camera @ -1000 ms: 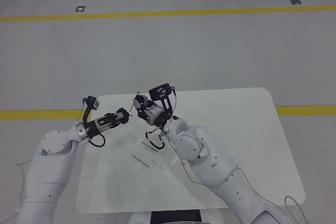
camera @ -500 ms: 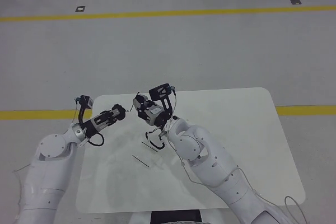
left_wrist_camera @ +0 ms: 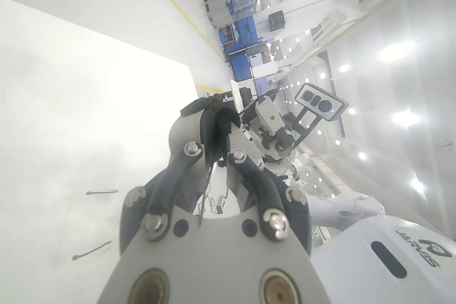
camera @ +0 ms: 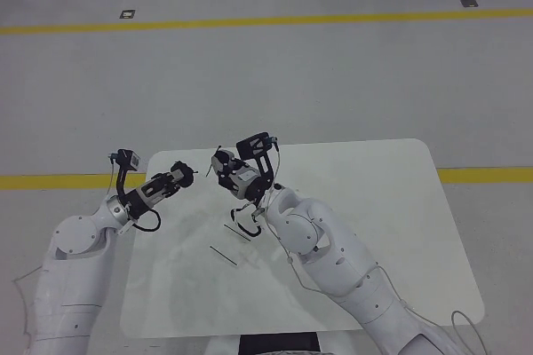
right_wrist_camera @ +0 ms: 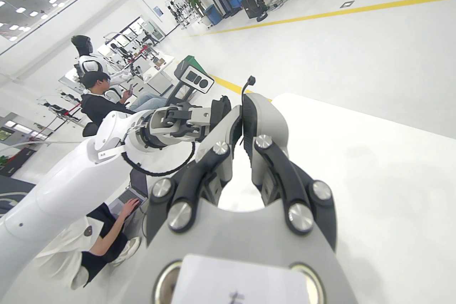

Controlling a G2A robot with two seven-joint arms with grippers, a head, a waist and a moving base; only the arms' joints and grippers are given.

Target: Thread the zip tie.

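My right gripper hovers over the far left part of the white table. It is shut on a black zip tie, whose head pokes out past the fingertips. My left gripper hangs a short way to the left of it, with a gap between the two. In the left wrist view my left gripper has its black pads pressed together on a thin black strap, apparently a zip tie, that runs back toward the palm.
Two loose black zip ties lie on the table nearer to me, one just under the right forearm and another a little closer. The table's right half is bare. A seated person is beyond the table's left edge.
My left gripper has drawn back to the left and slightly away from me, widening the gap to the right gripper. The right arm has kept still.
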